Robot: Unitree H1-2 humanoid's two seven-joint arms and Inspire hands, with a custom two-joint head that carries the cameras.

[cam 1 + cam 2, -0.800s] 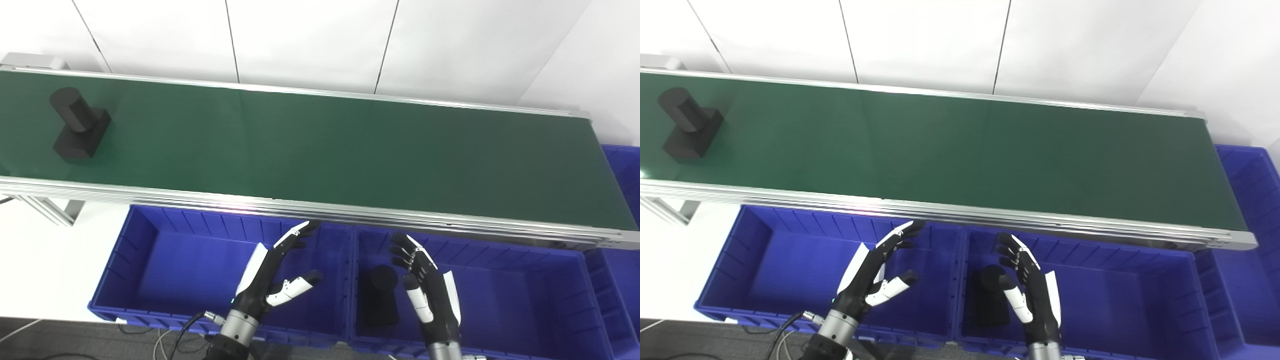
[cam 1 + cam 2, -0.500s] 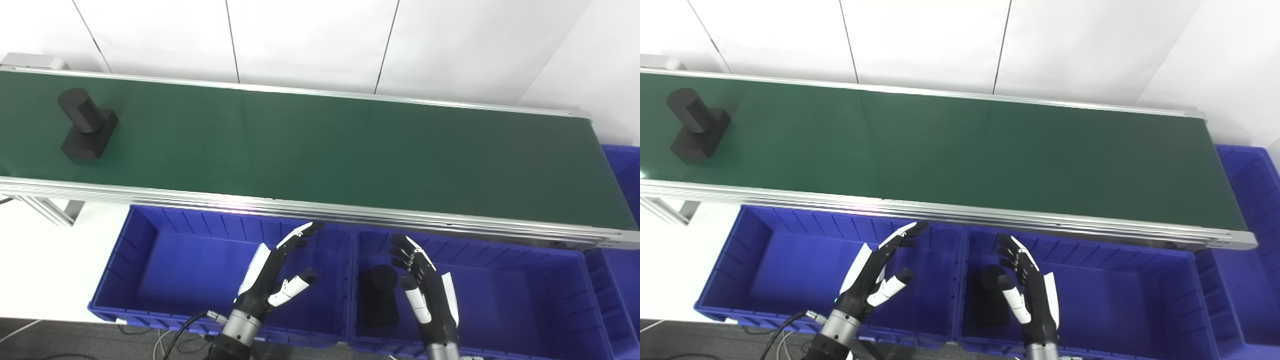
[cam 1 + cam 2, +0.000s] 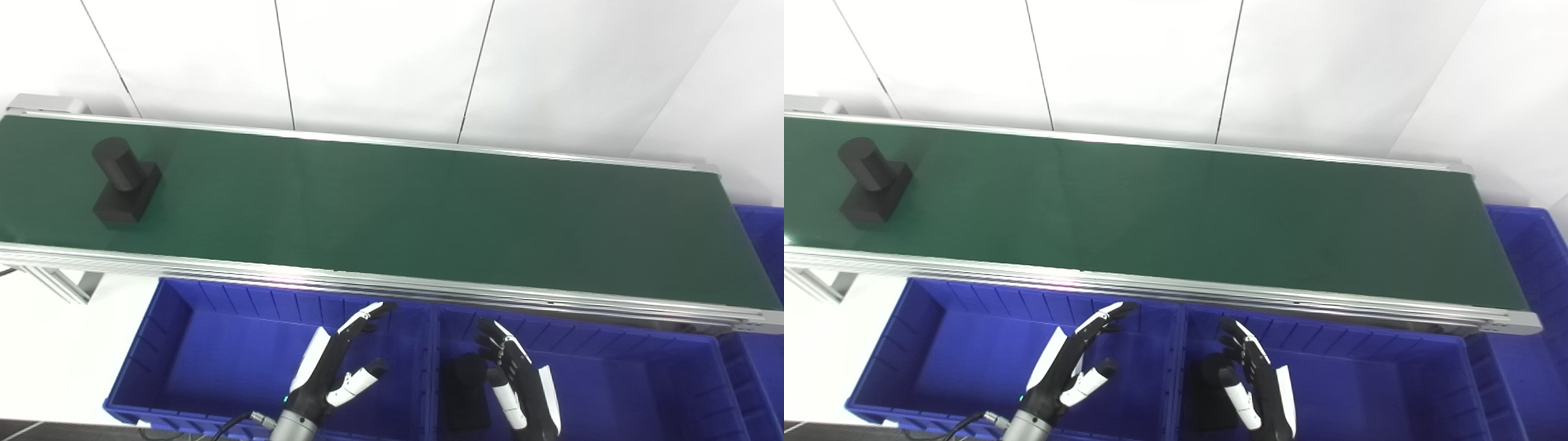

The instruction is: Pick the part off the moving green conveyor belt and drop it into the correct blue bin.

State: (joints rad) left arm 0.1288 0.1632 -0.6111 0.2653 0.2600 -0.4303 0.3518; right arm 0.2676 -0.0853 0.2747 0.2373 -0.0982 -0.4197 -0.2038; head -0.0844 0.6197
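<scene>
Here, in the left eye view, we see a black part (image 3: 124,184), a cylinder on a block, standing at the far left of the green conveyor belt (image 3: 392,208). Our left hand (image 3: 334,373) hovers over the left blue bin (image 3: 184,343), released, fingers spread and holding nothing. Our right hand (image 3: 520,392) hangs over the right blue bin (image 3: 661,380), likewise released, just beside a second black part (image 3: 467,392) lying in that bin.

In the right eye view, we find the part still well apart from both hands. A third blue bin (image 3: 1528,257) sits past the belt's right end, against the white wall (image 3: 1151,61).
</scene>
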